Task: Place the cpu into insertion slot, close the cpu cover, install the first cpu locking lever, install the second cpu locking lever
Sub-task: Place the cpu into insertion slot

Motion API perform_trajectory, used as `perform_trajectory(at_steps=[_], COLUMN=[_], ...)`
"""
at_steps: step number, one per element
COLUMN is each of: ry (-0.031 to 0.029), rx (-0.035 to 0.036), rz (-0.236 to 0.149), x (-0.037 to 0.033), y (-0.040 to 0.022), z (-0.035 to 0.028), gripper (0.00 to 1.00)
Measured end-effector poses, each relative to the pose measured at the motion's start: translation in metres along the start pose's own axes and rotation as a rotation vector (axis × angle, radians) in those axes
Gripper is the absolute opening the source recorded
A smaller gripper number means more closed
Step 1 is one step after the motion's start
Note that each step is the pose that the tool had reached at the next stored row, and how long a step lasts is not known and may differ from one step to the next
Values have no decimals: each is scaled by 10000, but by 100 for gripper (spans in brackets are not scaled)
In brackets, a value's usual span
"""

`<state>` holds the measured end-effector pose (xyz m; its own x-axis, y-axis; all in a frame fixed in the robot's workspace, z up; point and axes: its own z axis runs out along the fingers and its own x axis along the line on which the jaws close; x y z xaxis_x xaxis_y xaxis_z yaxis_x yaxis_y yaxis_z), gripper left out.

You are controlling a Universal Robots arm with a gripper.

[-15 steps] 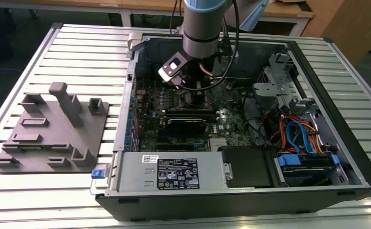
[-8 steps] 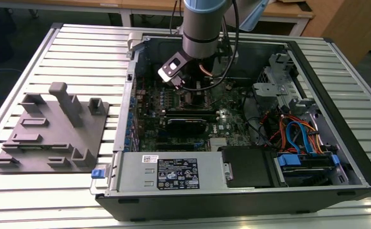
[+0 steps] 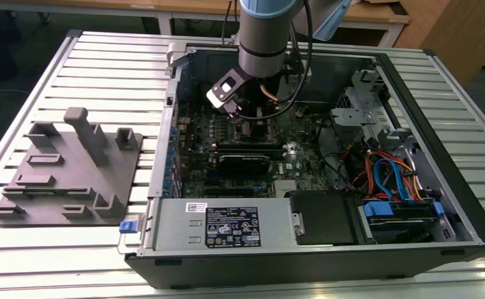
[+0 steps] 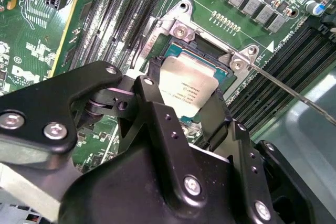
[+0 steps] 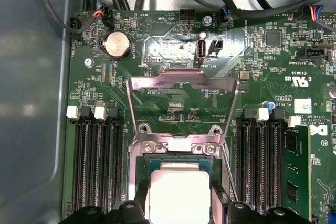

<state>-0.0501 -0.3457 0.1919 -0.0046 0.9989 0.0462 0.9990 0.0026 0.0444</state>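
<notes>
The gripper [image 4: 186,98] grasps the cpu [image 4: 184,83] by two edges, just over the insertion slot [image 5: 139,177] beneath it; the cpu cover [image 5: 181,77] stands flipped open beyond the gripper.

Exterior view: high and well back, angled down over the worktop [image 3: 60,261] into the open computer case [image 3: 309,271]. First wrist view: near, square-on to the motherboard [image 5: 252,61]. Second wrist view: nearer, oblique, looking past the pincer [image 4: 186,92]. Both wrist views share the cpu [image 5: 178,195] [image 4: 185,78].

Pale silver cpu [image 4: 186,90], silvery cpu cover [image 5: 181,79] — green motherboard [image 5: 173,103]
</notes>
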Motion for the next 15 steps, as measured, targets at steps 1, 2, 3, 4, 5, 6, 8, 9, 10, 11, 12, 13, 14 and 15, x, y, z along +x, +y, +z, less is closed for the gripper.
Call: perform_trajectory(at_steps=[1,2,3,4,5,6,8,9,10,11,12,13,14,15], ry=[0,0,1,2,2,1,2,2,2,2,2,2,2,2], rx=[0,0,-1,-1,-2,-2,-1,-2,-2,-2,-1,-2,-3,-3], rz=[1,1,1,1,2,2,1,2,1,2,9,16,17,18], x=[0,0,0,1,1,0,0,0,1,0,0,0,0,0], y=[0,0,0,0,0,0,0,0,0,1,1,2,2,2], z=[0,1,1,2,2,2,2,2,3,3,3,3,3,3], gripper=[54,54,54,54,54,54,54,54,54,54,54,54,54,54])
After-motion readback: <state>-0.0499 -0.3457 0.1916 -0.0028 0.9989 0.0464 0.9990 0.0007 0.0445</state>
